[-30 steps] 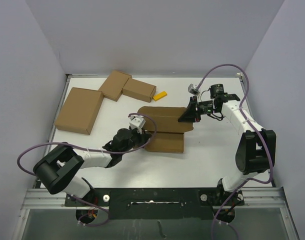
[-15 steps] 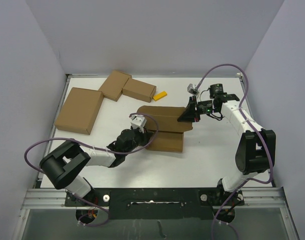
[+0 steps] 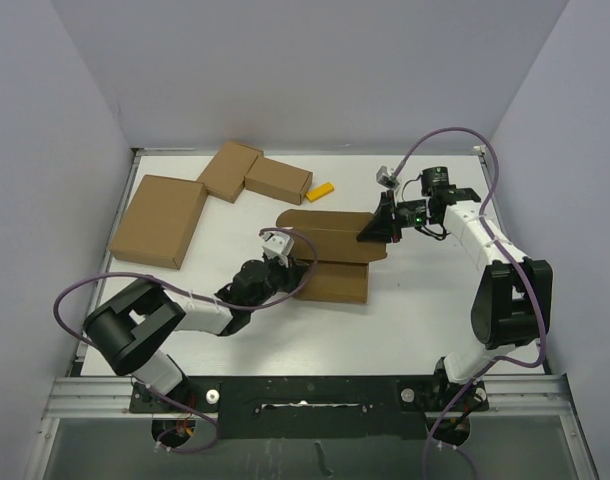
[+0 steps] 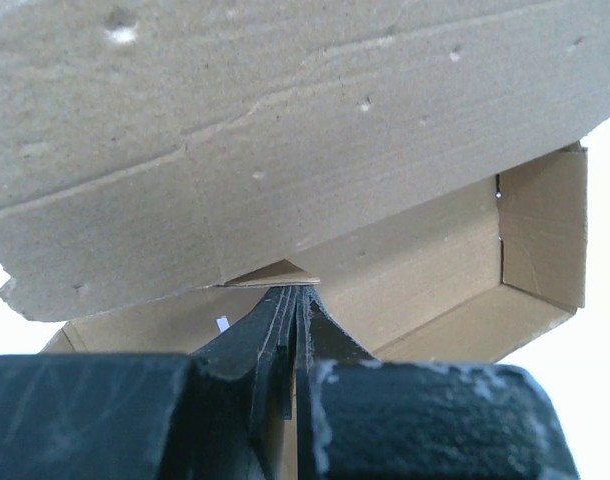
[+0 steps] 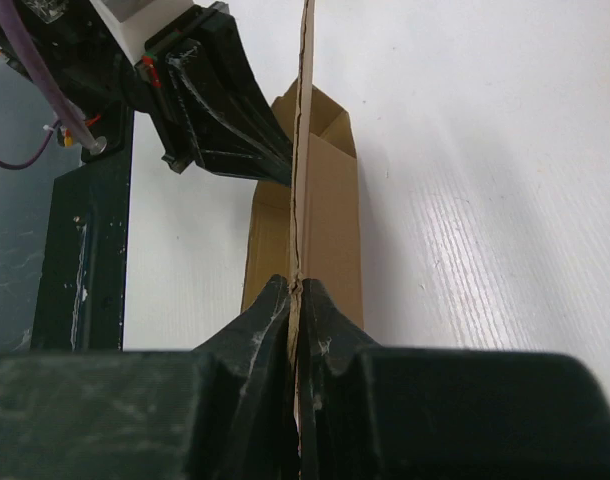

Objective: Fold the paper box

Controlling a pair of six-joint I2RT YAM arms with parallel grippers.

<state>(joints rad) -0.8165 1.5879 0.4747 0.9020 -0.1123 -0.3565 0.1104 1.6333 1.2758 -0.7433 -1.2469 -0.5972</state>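
The paper box (image 3: 335, 285) lies in the middle of the table as an open brown tray, with its long lid flap (image 3: 330, 235) raised along the back. My left gripper (image 3: 295, 277) is shut, and its tips press into the tray's left end. In the left wrist view these tips (image 4: 297, 292) touch a small tab (image 4: 275, 274) under the lid flap (image 4: 285, 130). My right gripper (image 3: 371, 234) is shut on the right end of the lid flap. The right wrist view shows that flap edge-on (image 5: 303, 150) between the gripper's fingers (image 5: 297, 287).
A larger flat brown carton (image 3: 160, 220) lies at the back left. A pair of small cartons (image 3: 253, 173) touch at a corner beside it. A small yellow piece (image 3: 320, 191) lies behind the box. White walls stand close on three sides.
My left arm has slid a little to the right, bringing its shut gripper closer into the box's left end. The right gripper and the lid flap have hardly moved.
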